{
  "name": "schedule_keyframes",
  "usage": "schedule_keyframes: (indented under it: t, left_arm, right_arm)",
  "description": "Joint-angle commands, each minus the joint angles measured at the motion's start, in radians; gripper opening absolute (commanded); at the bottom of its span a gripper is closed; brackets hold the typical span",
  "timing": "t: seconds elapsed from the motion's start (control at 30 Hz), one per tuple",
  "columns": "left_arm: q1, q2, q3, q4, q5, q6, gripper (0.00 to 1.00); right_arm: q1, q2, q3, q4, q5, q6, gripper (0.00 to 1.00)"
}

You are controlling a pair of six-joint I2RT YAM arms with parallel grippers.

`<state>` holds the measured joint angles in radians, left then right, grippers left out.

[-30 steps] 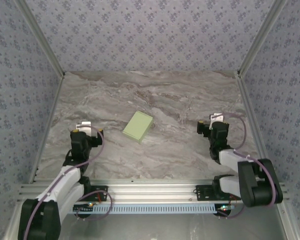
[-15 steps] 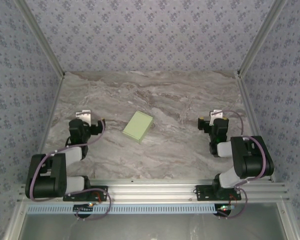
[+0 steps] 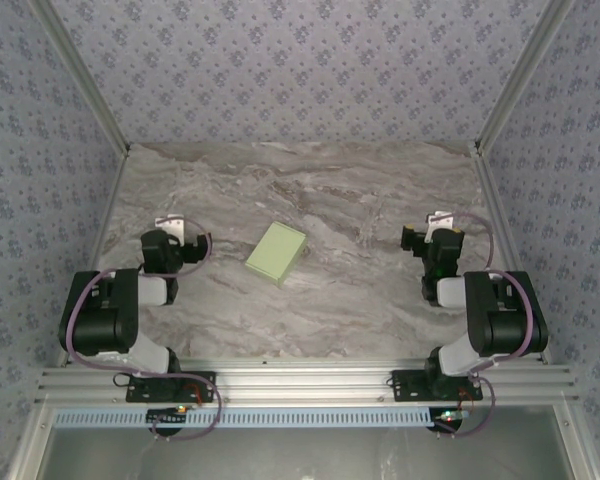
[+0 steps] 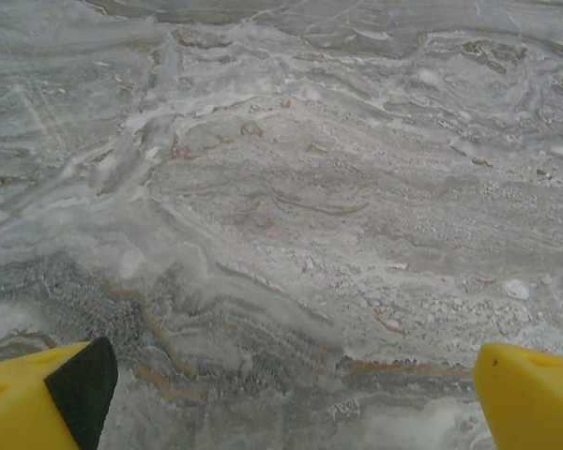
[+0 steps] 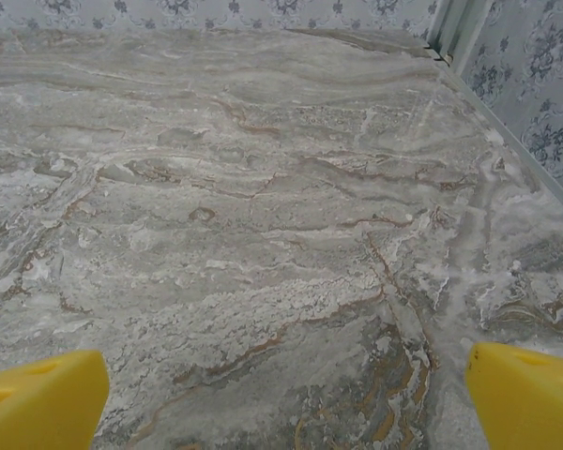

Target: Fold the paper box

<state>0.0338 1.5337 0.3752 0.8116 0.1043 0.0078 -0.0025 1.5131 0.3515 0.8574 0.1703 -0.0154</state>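
The paper box (image 3: 277,253), a pale light-green piece of card with visible thickness, lies near the middle of the marble table (image 3: 310,190). My left gripper (image 3: 177,228) sits well to its left, low over the table, open with nothing between its yellow fingers (image 4: 47,398). My right gripper (image 3: 432,225) sits far to the box's right, also open and empty, its yellow fingertips (image 5: 525,394) wide apart over bare marble.
Patterned walls close in the table at the back and both sides, with a metal corner post (image 5: 450,28) at the far right. An aluminium rail (image 3: 300,385) carrying the arm bases runs along the near edge.
Both arms have swung their elbows forward, and both grippers have moved a little farther from the near edge. The box has not moved.
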Motion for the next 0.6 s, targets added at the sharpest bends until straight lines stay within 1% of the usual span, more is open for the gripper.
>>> schedule_keyframes:
  t: [0.0, 0.07, 0.1, 0.13, 0.23, 0.57]
  left_arm:
    - [0.009, -0.001, 0.028, 0.018, -0.011, -0.010, 0.99]
    - [0.008, -0.001, 0.028, 0.018, -0.017, -0.013, 0.99]
    - [0.008, 0.000, 0.037, 0.001, -0.040, -0.023, 0.99]
    - [0.008, 0.001, 0.039, -0.002, -0.063, -0.031, 0.99]
    - [0.007, 0.000, 0.040, -0.003, -0.064, -0.032, 0.99]
    - [0.007, 0.000, 0.039, -0.002, -0.066, -0.032, 0.99]
  right_arm:
    - [-0.007, 0.009, 0.020, -0.018, -0.008, 0.017, 1.00]
    - [-0.007, 0.009, 0.020, -0.020, -0.008, 0.017, 1.00]
    - [-0.008, 0.008, 0.023, -0.025, -0.019, 0.014, 1.00]
    - [-0.009, 0.007, 0.029, -0.041, -0.043, 0.007, 1.00]
    - [-0.025, 0.005, 0.045, -0.070, -0.123, -0.004, 1.00]
    - [-0.027, 0.005, 0.045, -0.070, -0.128, -0.004, 1.00]
